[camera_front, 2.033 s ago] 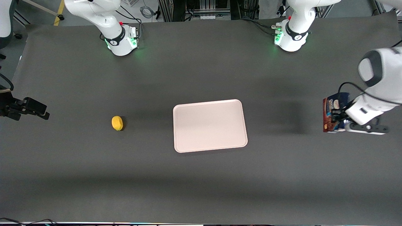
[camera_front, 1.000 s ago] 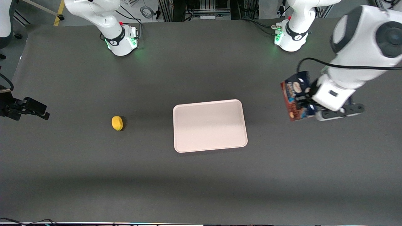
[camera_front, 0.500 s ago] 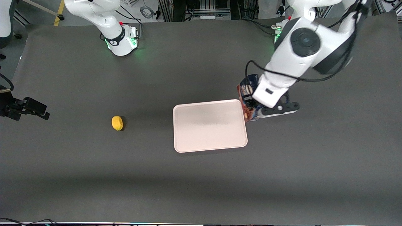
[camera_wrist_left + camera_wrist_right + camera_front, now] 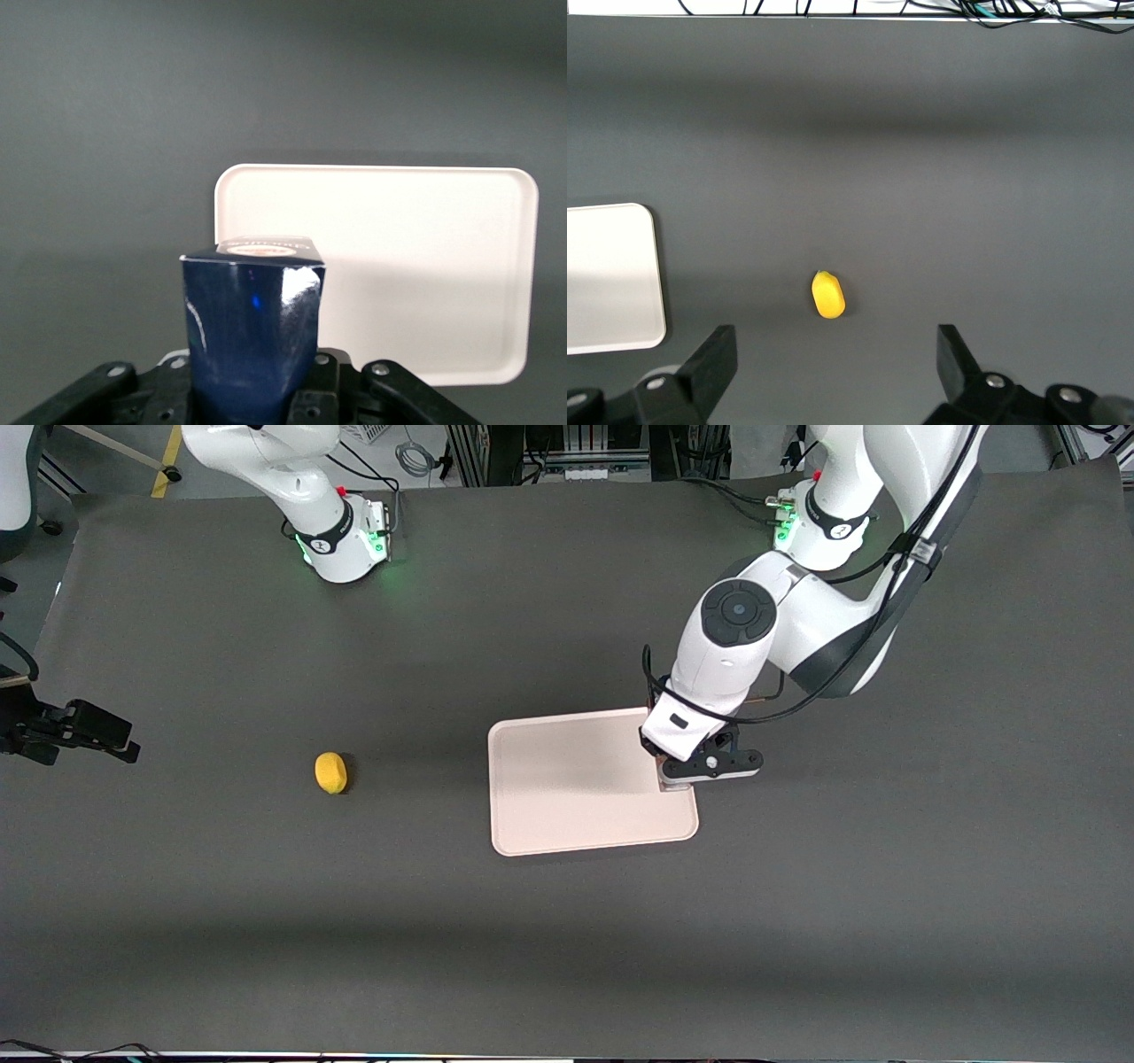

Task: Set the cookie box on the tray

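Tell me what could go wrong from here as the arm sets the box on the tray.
The gripper, shut on the box, is over the tray at its edge toward the working arm's end, so the box may land on the rim and tip off. It is held upright by one end and looks tall, so it might topple when released. How high it hangs cannot be told; an early release could bounce it.

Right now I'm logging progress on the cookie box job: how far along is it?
Done: the cookie box is picked up, gripped in the gripper and carried over the tray, at its edge toward the working arm's end. In hand: positioning above the tray. Left: lower it, release, withdraw.
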